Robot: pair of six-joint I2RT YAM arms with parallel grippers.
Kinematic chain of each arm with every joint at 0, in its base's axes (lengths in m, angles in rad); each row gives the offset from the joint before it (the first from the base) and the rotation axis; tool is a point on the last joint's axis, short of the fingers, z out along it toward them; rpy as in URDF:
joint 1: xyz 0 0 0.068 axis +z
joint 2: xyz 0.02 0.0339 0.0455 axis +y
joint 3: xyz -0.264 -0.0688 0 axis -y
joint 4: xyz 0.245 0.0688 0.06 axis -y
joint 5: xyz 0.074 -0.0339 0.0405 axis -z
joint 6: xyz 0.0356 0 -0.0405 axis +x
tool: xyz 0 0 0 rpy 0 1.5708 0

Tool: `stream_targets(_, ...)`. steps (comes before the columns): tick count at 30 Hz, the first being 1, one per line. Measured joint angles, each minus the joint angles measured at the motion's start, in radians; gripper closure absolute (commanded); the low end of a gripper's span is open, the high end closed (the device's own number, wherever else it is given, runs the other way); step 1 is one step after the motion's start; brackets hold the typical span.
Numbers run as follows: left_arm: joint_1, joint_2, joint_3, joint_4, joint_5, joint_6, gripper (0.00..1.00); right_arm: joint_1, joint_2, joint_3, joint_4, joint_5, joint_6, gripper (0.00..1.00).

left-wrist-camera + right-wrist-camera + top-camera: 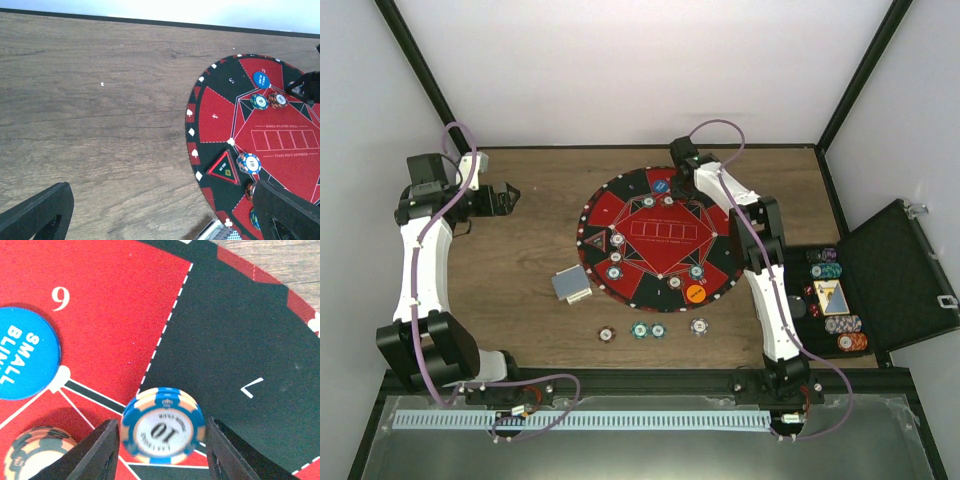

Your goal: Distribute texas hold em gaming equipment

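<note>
My right gripper [682,183] [161,440] is opening around a blue-and-cream chip marked 10 [162,426], just over the far part of the round red-and-black mat [625,215]. A blue "small blind" disc [22,355] [661,185] and a brown chip [35,450] lie beside it. Several more chips and an orange disc [695,294] sit on the mat. The grey-blue card deck [571,286] [220,234] lies off the mat's near-left edge. Several chips [649,330] lie in front of the mat. My left gripper [505,198] [160,220] is open and empty over bare wood.
An open black case [895,275] at the right holds chip stacks [843,332] and a card pack [828,295]. A red-edged triangular marker [592,239] [224,167] lies on the mat's left side. Black frame posts border the table.
</note>
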Motion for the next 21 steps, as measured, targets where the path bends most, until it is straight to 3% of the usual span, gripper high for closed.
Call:
stream_targets(5, 0.000, 0.000, 0.000, -0.003, -0.004, 0.007, 0.00, -0.001, 0.000, 0.022, -0.012, -0.013, -0.003, 0.33)
stream_targets(14, 0.000, 0.000, 0.000, -0.008, -0.004, 0.008, 0.00, -0.001, -0.038, 0.033, -0.047, -0.011, 0.002, 0.31)
stream_targets(17, 0.000, 0.000, 0.000, -0.008, -0.005, 0.008, 0.00, 0.009, -0.175, -0.120, -0.024, -0.008, 0.024, 0.26)
stream_targets(21, 0.000, 0.000, 0.000, -0.007, 0.000, 0.007, 0.00, 0.051, -0.475, -0.424, 0.010, 0.014, 0.060, 0.19)
